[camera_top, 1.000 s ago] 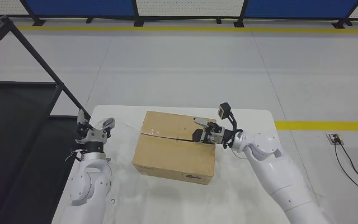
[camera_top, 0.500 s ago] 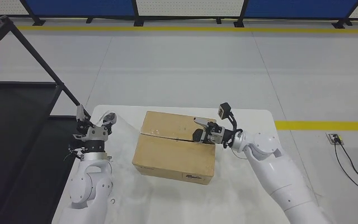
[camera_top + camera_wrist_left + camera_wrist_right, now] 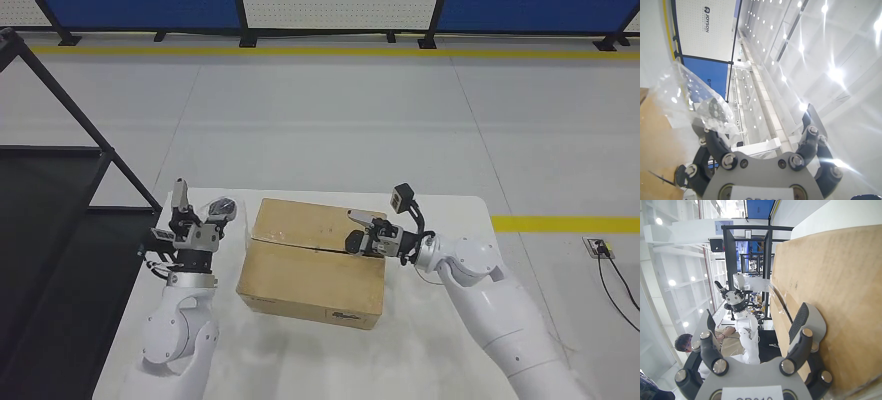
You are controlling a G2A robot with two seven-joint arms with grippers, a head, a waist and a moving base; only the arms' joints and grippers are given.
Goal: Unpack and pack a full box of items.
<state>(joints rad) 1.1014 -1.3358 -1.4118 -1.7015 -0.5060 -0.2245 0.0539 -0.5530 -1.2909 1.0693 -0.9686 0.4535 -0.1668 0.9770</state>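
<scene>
A closed cardboard box (image 3: 312,262) lies in the middle of the white table (image 3: 440,340). My right gripper (image 3: 355,228) is open at the box's right end, one finger (image 3: 802,317) resting flat on the top flap (image 3: 829,285) beside the centre seam. My left gripper (image 3: 203,200) stands open and pointing upward just left of the box. A crumpled strip of clear tape (image 3: 696,98) clings to one of its fingers and stretches across to the box seam (image 3: 751,285). The right wrist view has the left gripper (image 3: 730,292) beyond the box's far end.
A black metal frame (image 3: 90,170) stands off the table's left side. Bare table surface lies in front of the box and to its right. A yellow floor line (image 3: 560,223) runs beyond the table's right edge.
My left gripper has shifted right, closer to the box, and turned, carrying the clear tape with it. The right gripper has stayed on the box top.
</scene>
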